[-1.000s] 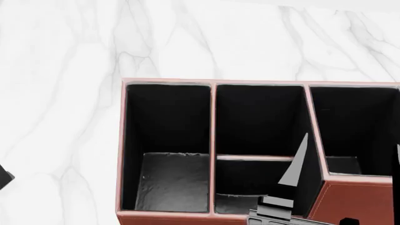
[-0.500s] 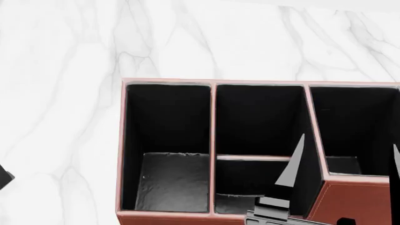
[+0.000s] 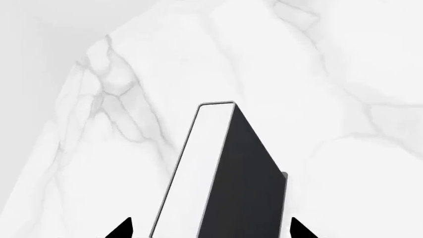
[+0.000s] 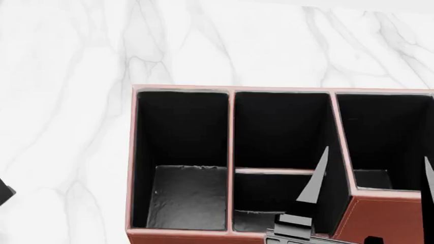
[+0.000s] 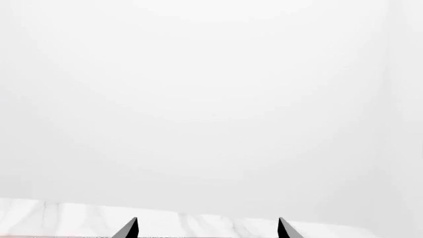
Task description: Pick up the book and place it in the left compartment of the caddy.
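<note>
book (image 3: 225, 188) between left tool (image 3: 210, 229) tips

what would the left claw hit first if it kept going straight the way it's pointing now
The book. In the left wrist view it stands on edge directly ahead of the left claw, between its two fingertips, with the marble table behind it. How near the book is to the tips is unclear from this picture.

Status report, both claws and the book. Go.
Left claw open, small black hardcover book between its fingers. Right claw open, empty, over reddish-brown caddy. Left compartment unobstructed.
</note>
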Motion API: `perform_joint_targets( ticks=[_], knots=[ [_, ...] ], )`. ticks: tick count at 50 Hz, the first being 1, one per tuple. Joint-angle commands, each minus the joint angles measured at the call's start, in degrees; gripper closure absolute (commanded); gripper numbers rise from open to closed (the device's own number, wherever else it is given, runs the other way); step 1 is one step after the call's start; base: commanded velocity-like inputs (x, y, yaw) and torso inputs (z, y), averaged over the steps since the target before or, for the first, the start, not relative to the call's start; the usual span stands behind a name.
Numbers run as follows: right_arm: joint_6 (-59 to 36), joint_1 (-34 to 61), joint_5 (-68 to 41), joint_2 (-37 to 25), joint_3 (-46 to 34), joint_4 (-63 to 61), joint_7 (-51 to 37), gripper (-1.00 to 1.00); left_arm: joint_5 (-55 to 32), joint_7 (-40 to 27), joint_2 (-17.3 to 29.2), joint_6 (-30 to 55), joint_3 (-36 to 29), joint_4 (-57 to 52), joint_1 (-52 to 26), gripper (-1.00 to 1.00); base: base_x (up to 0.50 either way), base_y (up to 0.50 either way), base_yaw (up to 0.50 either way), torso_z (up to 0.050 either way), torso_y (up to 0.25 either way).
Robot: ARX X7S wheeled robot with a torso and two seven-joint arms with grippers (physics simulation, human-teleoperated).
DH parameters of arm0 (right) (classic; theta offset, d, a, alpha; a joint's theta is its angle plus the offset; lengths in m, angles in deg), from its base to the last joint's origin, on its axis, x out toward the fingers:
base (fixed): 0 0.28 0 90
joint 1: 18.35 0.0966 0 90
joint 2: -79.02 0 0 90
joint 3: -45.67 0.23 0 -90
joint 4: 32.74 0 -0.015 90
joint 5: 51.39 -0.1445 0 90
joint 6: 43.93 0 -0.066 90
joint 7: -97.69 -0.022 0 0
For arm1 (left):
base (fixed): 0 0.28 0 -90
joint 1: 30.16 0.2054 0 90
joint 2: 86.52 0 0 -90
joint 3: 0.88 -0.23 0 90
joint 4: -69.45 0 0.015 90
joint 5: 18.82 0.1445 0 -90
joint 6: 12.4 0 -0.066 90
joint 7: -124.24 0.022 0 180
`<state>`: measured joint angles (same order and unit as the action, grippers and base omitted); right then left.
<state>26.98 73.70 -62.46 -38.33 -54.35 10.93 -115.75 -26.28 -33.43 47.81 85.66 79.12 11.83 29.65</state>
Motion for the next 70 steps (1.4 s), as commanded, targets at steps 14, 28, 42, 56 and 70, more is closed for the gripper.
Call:
perform_joint_targets(
  ticks=[14,28,42,56,70],
  knots=[
    [-0.45,0.11,0.67,0.12,0.81,-0.64,1.17,-1.0,2.31,0.66,-4.81,-7.18,-0.98,11.02,-5.51,-1.0,0.0,0.0,0.0,0.0,0.0],
    [-0.4,0.1,0.88,-0.03,0.52,-0.57,1.02,-1.0,2.38,0.65,-5.3,-8.51,-1.11,13.33,-5.9,-1.0,0.0,0.0,0.0,0.0,0.0],
    [-0.01,-0.2,0.92,-0.07,0.36,-0.24,0.86,-1.0,3.06,1.18,-6.79,-12.39,-1.94,20.28,-8.04,-1.0,0.0,0.0,0.0,0.0,0.0],
    [-0.12,-0.15,0.77,-0.19,0.4,-0.35,0.67,-1.0,2.84,0.46,-6.23,-10.04,-1.57,17.7,-7.35,1.0,0.0,0.0,0.0,0.0,0.0],
    [-0.12,-0.24,0.41,-0.46,0.79,-0.63,0.52,-1.0,2.41,0.04,-5.63,-7.67,-1.2,14.09,-6.02,1.0,0.0,0.0,0.0,0.0,-0.002]
  ],
)
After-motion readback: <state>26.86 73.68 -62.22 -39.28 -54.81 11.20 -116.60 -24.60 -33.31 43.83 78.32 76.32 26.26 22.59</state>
